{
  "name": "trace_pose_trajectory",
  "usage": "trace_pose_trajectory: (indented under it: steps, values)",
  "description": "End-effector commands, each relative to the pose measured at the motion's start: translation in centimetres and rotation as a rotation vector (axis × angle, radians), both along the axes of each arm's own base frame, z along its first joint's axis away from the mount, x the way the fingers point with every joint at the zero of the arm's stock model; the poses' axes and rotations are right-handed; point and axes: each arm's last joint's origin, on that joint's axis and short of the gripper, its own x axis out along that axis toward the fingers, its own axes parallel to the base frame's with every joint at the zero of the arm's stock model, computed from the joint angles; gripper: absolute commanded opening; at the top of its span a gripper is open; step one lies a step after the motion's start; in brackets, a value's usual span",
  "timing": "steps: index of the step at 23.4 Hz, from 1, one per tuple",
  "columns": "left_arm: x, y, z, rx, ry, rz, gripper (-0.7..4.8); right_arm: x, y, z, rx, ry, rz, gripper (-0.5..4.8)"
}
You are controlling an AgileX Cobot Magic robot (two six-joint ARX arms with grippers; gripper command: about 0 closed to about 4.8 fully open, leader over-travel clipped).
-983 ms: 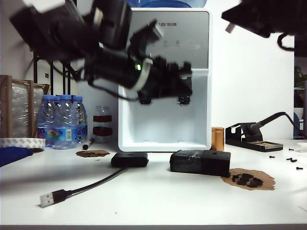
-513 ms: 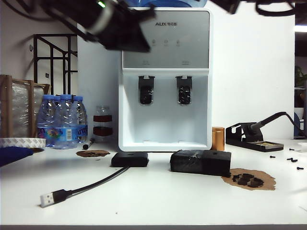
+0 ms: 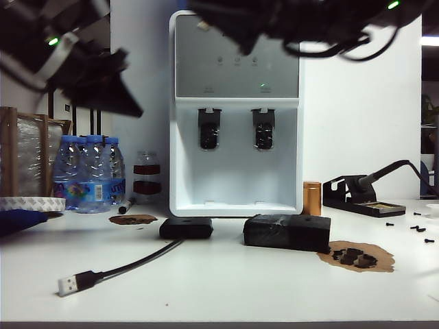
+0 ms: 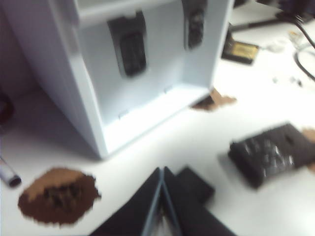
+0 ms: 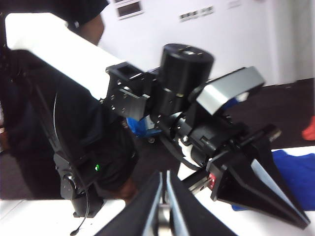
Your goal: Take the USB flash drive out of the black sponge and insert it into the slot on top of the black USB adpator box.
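The black sponge (image 3: 287,232) lies on the white table right of centre, in front of the water dispenser. The black USB adaptor box (image 3: 186,227) sits to its left, with its cable running to a silver plug (image 3: 67,285). I cannot make out the USB flash drive in any view. My left gripper (image 3: 134,108) hangs high at the upper left, shut and empty. In the left wrist view its shut tips (image 4: 162,172) are well above the box (image 4: 197,183), and the sponge (image 4: 273,153) is blurred. My right gripper (image 5: 164,175) is shut and faces the left arm.
The white water dispenser (image 3: 236,116) stands behind the box and the sponge. Water bottles (image 3: 89,175) and a jar stand at the back left, and a soldering stand (image 3: 360,195) at the back right. Brown patches with small black parts (image 3: 355,256) lie beside the sponge. My right arm (image 3: 309,20) stretches across the top.
My left arm has swung up from in front of the dispenser to the upper left. My right arm has come in from the top right across the dispenser's top. The table things have not moved.
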Motion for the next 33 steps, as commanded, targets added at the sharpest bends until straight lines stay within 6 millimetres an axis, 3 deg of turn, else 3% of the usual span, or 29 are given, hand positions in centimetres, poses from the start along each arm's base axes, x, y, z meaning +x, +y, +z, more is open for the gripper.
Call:
trace_pose_trajectory:
  steps: [1, 4, 7, 10, 18, 25, 33]
  values:
    - [0.1, 1.8, -0.7, 0.024, -0.009, -0.006, -0.04, 1.7, 1.3, -1.0, -0.006, 0.004, -0.006, -0.05]
    - [-0.2, 2.7, -1.8, 0.033, -0.001, -0.020, -0.04, 3.3, 1.9, -2.6, -0.043, -0.016, -0.086, -0.05]
    - [-0.9, 2.9, -3.4, 0.087, -0.037, -0.057, -0.04, 4.1, 2.0, -5.1, -0.244, -0.083, -0.291, -0.05]
    - [-1.7, 3.1, -4.8, 0.102, -0.014, -0.101, -0.04, 3.9, 2.4, -7.2, -0.399, -0.174, -0.229, -0.04]
    - [-1.7, 3.7, -5.1, 0.104, -0.019, -0.080, -0.04, 4.7, 2.9, -8.0, -0.334, -0.193, -0.165, -0.04]
    - [-2.2, 3.9, -5.6, 0.130, -0.010, -0.191, -0.04, 6.4, 3.7, -11.2, -0.307, -0.182, -0.130, -0.04]
    - [-2.5, 5.5, -6.1, 0.133, 0.018, -0.249, -0.04, 7.2, 4.2, -14.7, -0.330, -0.186, -0.131, -0.04]
